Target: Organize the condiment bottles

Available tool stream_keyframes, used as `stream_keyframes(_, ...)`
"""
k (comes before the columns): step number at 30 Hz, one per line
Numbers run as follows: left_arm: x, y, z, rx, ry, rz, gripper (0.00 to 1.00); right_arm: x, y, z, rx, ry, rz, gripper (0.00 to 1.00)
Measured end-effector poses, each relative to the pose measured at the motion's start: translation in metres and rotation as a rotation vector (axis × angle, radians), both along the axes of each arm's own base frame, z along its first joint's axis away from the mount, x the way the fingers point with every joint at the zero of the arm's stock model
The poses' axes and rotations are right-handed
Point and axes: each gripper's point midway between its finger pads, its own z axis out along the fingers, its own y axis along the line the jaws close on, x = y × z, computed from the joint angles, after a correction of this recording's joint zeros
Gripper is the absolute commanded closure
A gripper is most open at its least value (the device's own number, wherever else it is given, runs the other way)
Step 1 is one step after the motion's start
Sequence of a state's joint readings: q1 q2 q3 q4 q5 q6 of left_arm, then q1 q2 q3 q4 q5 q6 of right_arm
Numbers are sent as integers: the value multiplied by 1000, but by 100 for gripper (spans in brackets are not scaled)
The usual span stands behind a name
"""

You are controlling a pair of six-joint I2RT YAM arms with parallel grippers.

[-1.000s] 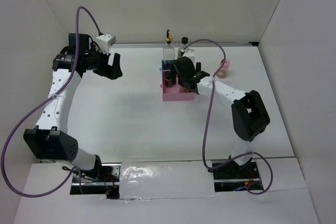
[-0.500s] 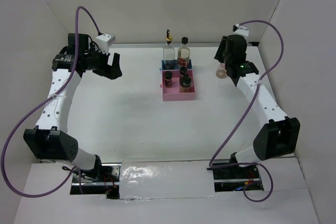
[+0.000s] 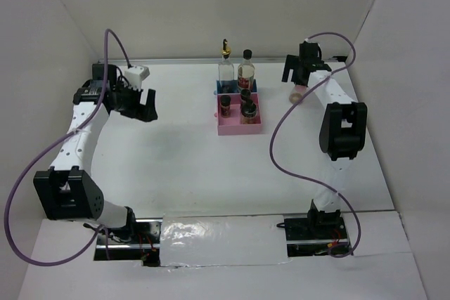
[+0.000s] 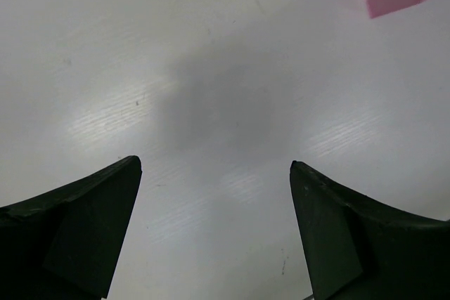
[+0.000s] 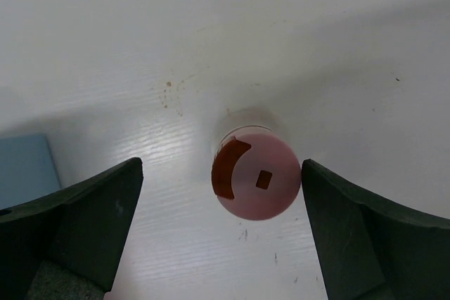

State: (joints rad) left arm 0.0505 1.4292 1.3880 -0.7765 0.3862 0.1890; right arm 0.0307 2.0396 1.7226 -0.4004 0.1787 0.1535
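Right wrist view looks straight down on the shaker (image 5: 256, 180), which stands upright on the bench (image 5: 211, 33), alone and well off to the right of the pink tray (image 3: 232, 130). It is a small round thing and probably light. Its wall is likely smooth and curved, so it could roll or squirt out of a loose pinch. The sensible hold is square across the body just under the cap, with a pad on each side. It should be kept upright, since the cap appears to have open holes and tipping might spill the contents. From above, the cap is a pale pink disc with a dark red crescent slot along one edge and a small square hole near the middle. A little of the clear-looking body shows behind it. The right claw (image 5: 221, 166) hangs over it released, one finger on each side and neither touching. In the pink tray stand three dark-lidded jars (image 3: 226, 107). Just behind that tray, the two tall bottles (image 3: 246, 68) sit in the blue tray (image 3: 219, 88). Well to the left of the pink tray, the left claw (image 4: 215, 163) is also released, with only bare bench beneath it.
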Motion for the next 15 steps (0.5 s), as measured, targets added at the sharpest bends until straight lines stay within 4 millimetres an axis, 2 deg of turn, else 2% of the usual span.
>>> stream_keyframes(3, -16, 18, -50, 26, 103, 40, 2, 1, -1, -18, -4, 43, -3, 0)
stream_keyframes(6, -40, 27, -94, 40, 216, 62, 4, 5, -3, -20, -13, 43, -12, 2)
stream_keyframes(7, -47, 28, -105, 43, 236, 59, 5, 5, -3, -20, -20, 41, -16, 7)
stream_keyframes(9, -56, 28, -118, 41, 268, 57, 5, 6, -5, -19, -31, 40, -26, 16)
stream_keyframes(10, -59, 27, -122, 39, 276, 55, 5, 6, -6, -18, -36, 39, -32, 27)
stream_keyframes(13, -59, 26, -124, 33, 273, 53, 4, 6, -10, -20, -49, 42, -50, 48)
stream_keyframes(14, -57, 26, -123, 32, 266, 53, 4, 6, -11, -21, -51, 42, -58, 46)
stream_keyframes(15, -56, 26, -123, 30, 260, 52, 4, 7, -12, -20, -52, 36, -66, 31)
